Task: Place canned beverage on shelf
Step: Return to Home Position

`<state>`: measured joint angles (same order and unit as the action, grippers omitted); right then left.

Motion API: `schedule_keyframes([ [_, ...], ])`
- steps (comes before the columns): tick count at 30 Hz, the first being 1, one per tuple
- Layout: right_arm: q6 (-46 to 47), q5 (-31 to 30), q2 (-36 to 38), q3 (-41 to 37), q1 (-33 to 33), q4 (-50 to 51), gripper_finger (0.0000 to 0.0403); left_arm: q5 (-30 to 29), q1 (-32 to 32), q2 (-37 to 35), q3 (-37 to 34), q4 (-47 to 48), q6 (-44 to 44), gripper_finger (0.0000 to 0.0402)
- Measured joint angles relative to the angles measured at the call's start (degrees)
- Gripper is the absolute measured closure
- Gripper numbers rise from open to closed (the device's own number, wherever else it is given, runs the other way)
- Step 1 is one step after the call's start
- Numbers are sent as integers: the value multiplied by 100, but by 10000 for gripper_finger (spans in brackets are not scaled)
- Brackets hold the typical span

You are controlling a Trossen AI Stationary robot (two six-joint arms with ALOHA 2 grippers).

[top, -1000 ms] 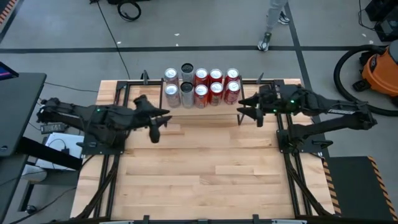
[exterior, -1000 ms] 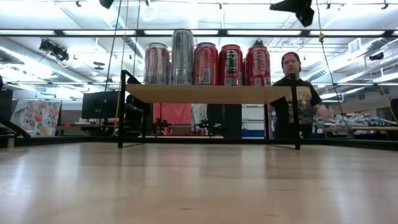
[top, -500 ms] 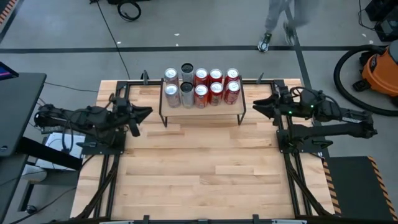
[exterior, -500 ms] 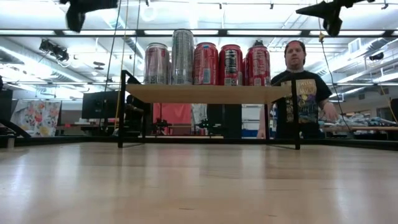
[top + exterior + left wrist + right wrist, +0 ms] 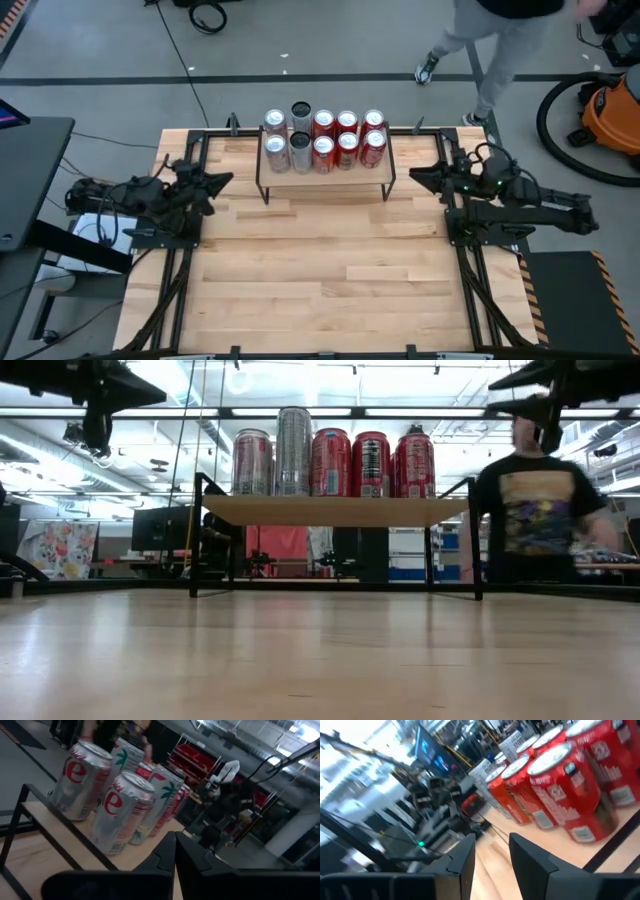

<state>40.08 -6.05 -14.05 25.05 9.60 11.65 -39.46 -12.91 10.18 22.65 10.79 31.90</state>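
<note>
At the left edge of the table the left gripper hung above the wood with its tip aimed rightward at the shelf. In the left wrist view its two fingers sat pressed together with nothing between them. The shelf lay to that gripper's right and a little toward the far edge, apart from it. Its long axis ran left to right across the table, so its short left end faced the gripper. On the board stood ten cans in two rows of five along that axis. Silver cans held the left end, a taller grey can was second in the back row, and red cans filled the middle and right end. All were upright and packed close, and none was on the table itself, so the placing looked finished. Past the shelf's right end the right gripper pointed leftward at it, seemingly a touch nearer than its partner yet clear of the legs. The right wrist view showed its fingers parted by a narrow gap and holding nothing. With the shelf between the two tips, going home would likely mean drawing each arm straight back toward its own side, away from the cans rather than across them. A person was on the floor beyond the table's far right corner.
</note>
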Motion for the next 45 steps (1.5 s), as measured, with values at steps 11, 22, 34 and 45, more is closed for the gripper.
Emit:
schedule_keyframes([
  [11,750,15,644,-1267,3,-977,319,-98,-2,-756,-608,62,356,388],
  [22,1106,-167,1154,-1930,5,-952,351,-142,-2,-993,-1342,16,1060,388],
  [34,1428,-78,1371,-2465,3,-1378,376,-145,-4,-993,-1475,186,1370,389],
  [45,-270,-242,1369,-2467,3,-1411,375,-143,-4,-986,-1475,955,1340,389],
])
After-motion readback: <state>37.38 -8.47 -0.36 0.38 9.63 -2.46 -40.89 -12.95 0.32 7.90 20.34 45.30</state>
